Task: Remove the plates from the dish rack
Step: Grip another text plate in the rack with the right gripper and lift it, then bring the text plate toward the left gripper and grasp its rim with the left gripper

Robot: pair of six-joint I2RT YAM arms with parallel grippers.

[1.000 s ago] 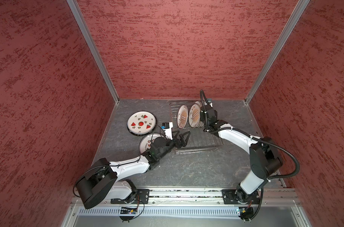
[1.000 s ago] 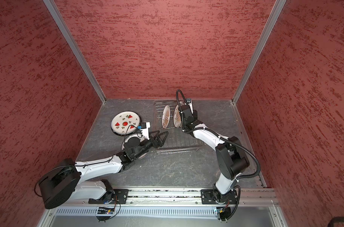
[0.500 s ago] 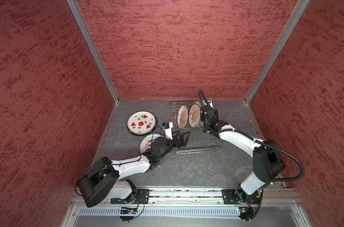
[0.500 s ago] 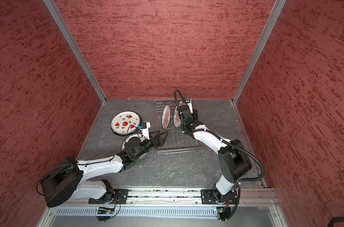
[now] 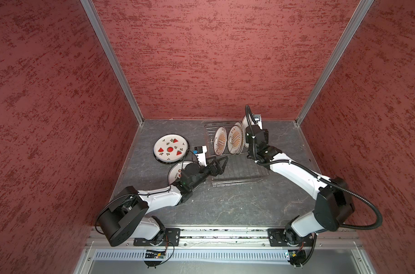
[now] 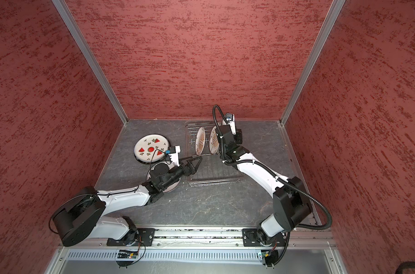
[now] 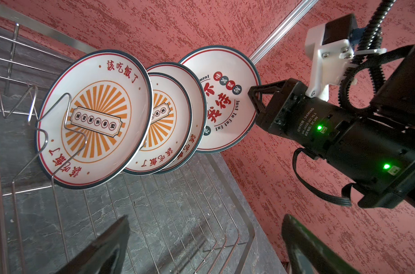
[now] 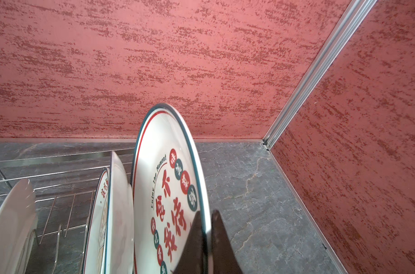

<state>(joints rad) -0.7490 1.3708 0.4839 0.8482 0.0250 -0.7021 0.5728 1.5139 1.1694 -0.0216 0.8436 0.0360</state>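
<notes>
**Location.** The dish rack (image 5: 239,169) sits at the rear of the surface (image 5: 225,206). Three plates stand on edge among its prongs, the foremost a sunburst plate (image 7: 95,118). A fourth, the lettered plate (image 7: 223,99), is being lifted at the rack's far end. Left of the rack the watermelon plate (image 5: 170,149) lies flat, with a second flat plate (image 5: 174,170) partly under the left arm.

**Handling.** The plates are judged to be glazed ceramic: rigid, smooth, apt to slip and to chip. The exposed upper rim is the sensible hold. A plate should rise clear of the prongs before swinging aside.

**Right claw** (image 8: 207,223). It is clamped on the lettered plate's rim, one finger on each face. The plate's lower rim is off the wires.

**Left claw** (image 5: 221,166). Its jaws are fully apart and empty, and it hovers over the rack's bare near half.
</notes>
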